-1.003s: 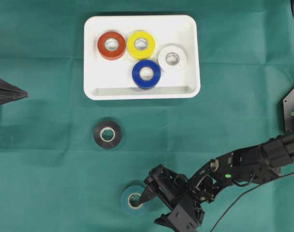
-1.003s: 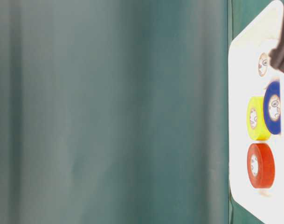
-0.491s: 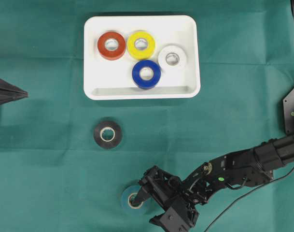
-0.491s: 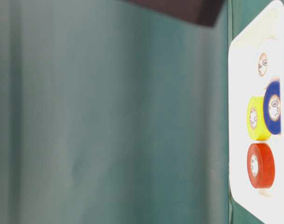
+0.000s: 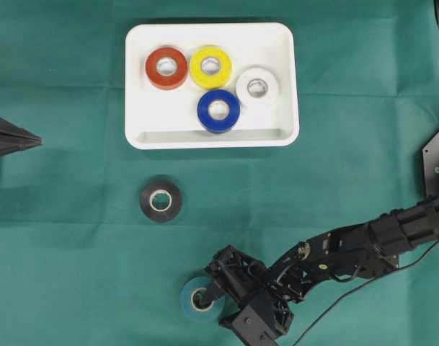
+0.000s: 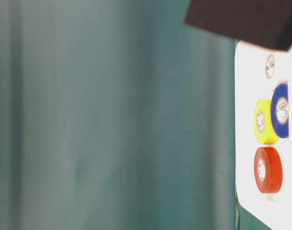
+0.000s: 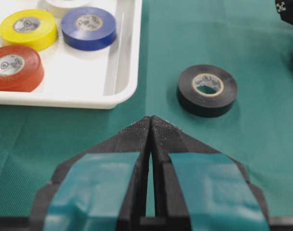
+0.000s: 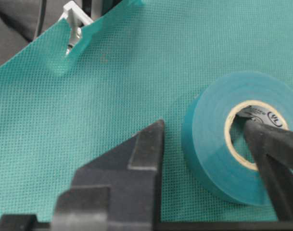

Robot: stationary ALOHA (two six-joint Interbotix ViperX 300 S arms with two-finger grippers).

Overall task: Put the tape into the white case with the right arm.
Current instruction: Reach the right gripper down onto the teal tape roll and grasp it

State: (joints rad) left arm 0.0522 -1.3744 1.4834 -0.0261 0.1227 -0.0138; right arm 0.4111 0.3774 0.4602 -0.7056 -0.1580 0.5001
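Observation:
A teal tape roll (image 5: 196, 300) lies flat on the green cloth near the front edge. My right gripper (image 5: 218, 308) is open and straddles the roll's wall: one finger (image 8: 269, 144) is inside the cardboard core, the other finger (image 8: 146, 144) stands outside, a small gap from the teal tape (image 8: 209, 130). A black tape roll (image 5: 161, 200) lies flat on the cloth between the teal roll and the white case (image 5: 169, 119). The case holds red, yellow, blue and white rolls. My left gripper (image 5: 33, 140) is shut and empty at the far left.
In the left wrist view the black tape (image 7: 207, 90) lies ahead and right of the shut left gripper (image 7: 150, 119), the white case's rim (image 7: 122, 62) ahead and left. In the table-level view a dark blurred part (image 6: 241, 19) covers the case's (image 6: 246, 72) top.
My right arm has stretched a little further left and lower, and its finger now sits deeper in the teal roll's core. A dark part has come into the top of the table-level view.

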